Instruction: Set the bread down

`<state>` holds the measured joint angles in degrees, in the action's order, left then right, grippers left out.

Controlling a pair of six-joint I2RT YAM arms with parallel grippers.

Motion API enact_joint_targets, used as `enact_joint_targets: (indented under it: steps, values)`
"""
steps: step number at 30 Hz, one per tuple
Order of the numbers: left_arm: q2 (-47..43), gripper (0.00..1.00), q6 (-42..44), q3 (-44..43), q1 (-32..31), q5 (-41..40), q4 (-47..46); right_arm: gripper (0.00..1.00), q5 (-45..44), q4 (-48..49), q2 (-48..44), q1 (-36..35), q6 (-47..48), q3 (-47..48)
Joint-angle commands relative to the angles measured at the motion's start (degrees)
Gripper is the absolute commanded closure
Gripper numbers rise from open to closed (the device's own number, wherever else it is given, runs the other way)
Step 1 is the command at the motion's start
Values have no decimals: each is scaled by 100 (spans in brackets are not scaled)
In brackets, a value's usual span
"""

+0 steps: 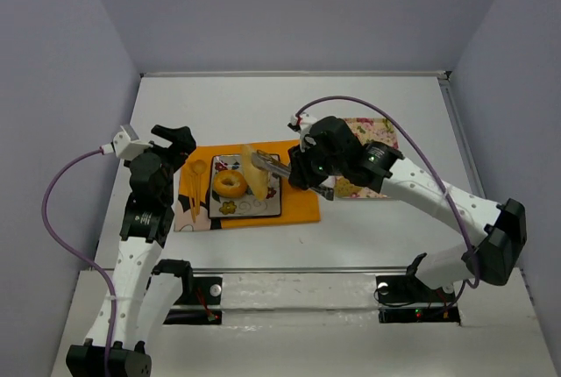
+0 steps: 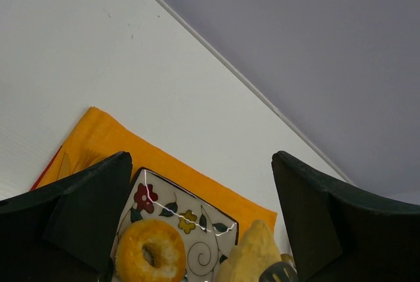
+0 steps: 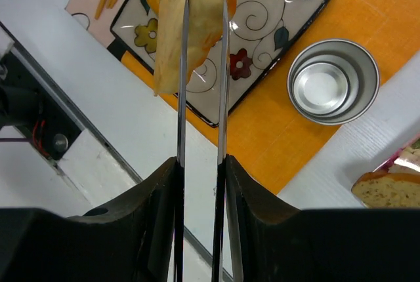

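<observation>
**Thin pinch on a hanging slice**

At the bottom of the right wrist view, the right gripper (image 3: 200, 170) is clamped closed around the handles of a pair of metal tongs (image 3: 180, 98). If that squeeze slackens, or the handles twist between the fingers, the blades would spread and the load would drop early.

Higher in that frame, the bread (image 3: 190, 20) hangs on edge between the blade tips, off the desk and above the patterned plate (image 3: 275, 13). Only a narrow strip looks pinched. From this angle its lower corner overlaps the plate's rim, toward the orange mat (image 3: 282, 138). Released like this, it could topple outward and land half on the rim or on the mat.

In the centre of the top view, a donut (image 1: 230, 186) sits on the left half of the plate, just beside the slice. A straight descent could press the bread onto it or shove it. The metal bowl (image 3: 333, 80) sits on the mat right of the plate, and a wide swing of the tongs might clip it.

At the left of the top view, the left gripper (image 1: 178, 142) hovers with fingers spread and empty, out of the way. At the far right, another slice (image 3: 387, 190) lies on a floral cloth (image 1: 379, 131).
</observation>
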<state>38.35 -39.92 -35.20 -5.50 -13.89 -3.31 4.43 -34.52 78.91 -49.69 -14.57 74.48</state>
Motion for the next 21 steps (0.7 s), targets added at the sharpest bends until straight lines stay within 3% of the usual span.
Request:
enact_joint_targets:
  steps: [1,6,11,17,21]
  values:
    - [-134,1,-7,31,40,-123,-161,84,85,569,290,-58,209,392]
    - [-82,1,-24,40,40,-114,-179,70,-29,666,756,-110,-177,322]
    - [-38,1,-33,31,40,-88,-205,64,-407,666,977,-111,-520,269]
    - [-20,1,-42,57,40,-44,-258,36,-407,657,915,-111,-653,111]
    - [15,1,-33,48,40,0,-267,34,-671,649,731,-111,-583,111]
